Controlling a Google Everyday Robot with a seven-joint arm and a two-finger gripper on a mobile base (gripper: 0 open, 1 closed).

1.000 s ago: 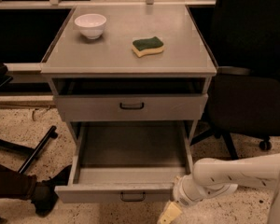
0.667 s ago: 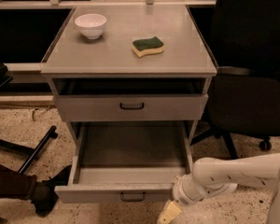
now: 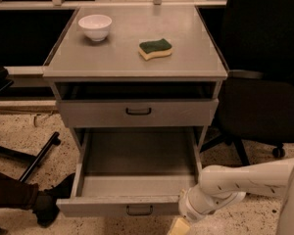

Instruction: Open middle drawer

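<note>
No legible txt, labels, brands or nos. showed anywhere; gripper [image 3: 180, 226] hung low, below & fwd of front-right corner of the tabletop [image 3: 122, 58].

A white bowl [image 3: 95, 26] stands near the back left corner of the desk [image 3: 112, 65]. A green-and-yellow sponge [image 3: 155, 48] lies flat on the desktop, right of its middle and well apart from the bowl. A black office chair [image 3: 264, 106] stands beside the desk's right edge. A dark shoe [image 3: 46, 207] rests on the speckled floor [image 3: 19, 131] off the front left corner. The gripper [image 3: 179, 226] hangs low off the front right corner.
</note>
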